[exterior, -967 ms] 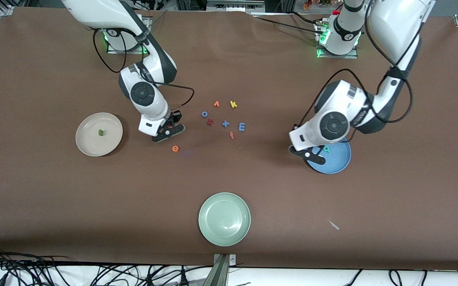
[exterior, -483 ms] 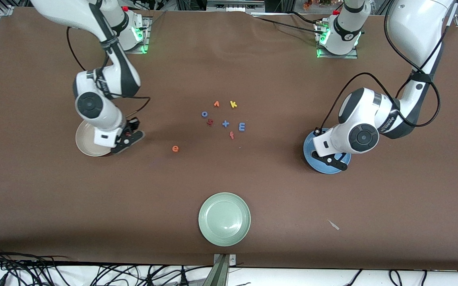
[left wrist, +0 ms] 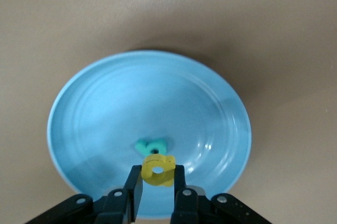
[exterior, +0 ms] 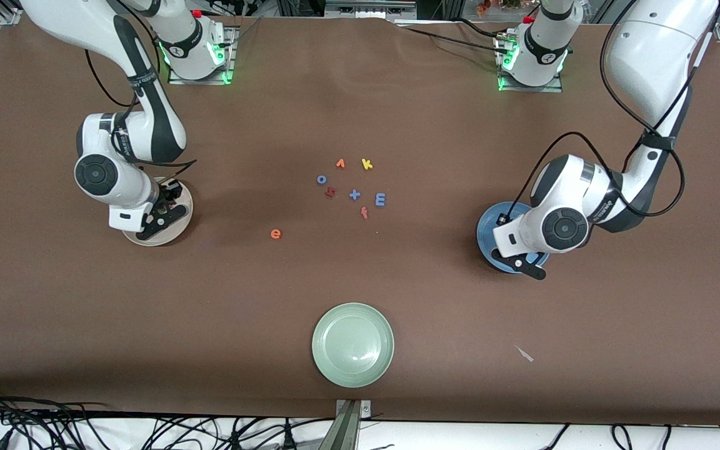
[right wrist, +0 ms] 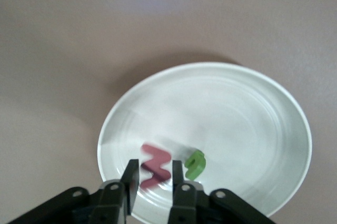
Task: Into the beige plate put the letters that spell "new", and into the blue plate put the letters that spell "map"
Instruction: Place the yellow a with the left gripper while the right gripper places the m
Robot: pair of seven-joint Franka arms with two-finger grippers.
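Brown cloth covers the table (exterior: pixel 85 325). Nearest the front camera sits the pale green plate (exterior: pixel 353 344). Farther on, the orange "e" (exterior: pixel 276 234) lies alone, then the cluster with the blue "m" (exterior: pixel 380 199), too small there to read each letter surely.

At the left arm's end, the blue plate (exterior: pixel 485 232) is largely hidden under the wrist in the front view. The left wrist view shows the left gripper (left wrist: pixel 157 177) over it, pinching the yellow "a" (left wrist: pixel 158 170), with the teal "p" (left wrist: pixel 150 145) lying in the plate.

At the right arm's end, the right gripper (right wrist: pixel 153 177) is over the beige plate (right wrist: pixel 253 124); the pinkish-red "w" (right wrist: pixel 155 167), blurred, sits between its slightly parted fingers, whether gripped I cannot tell. The green "n" (right wrist: pixel 195 164) lies beside it.

A second ago the right gripper was near the cluster and the left at the blue plate's edge; both have since moved over their plates.
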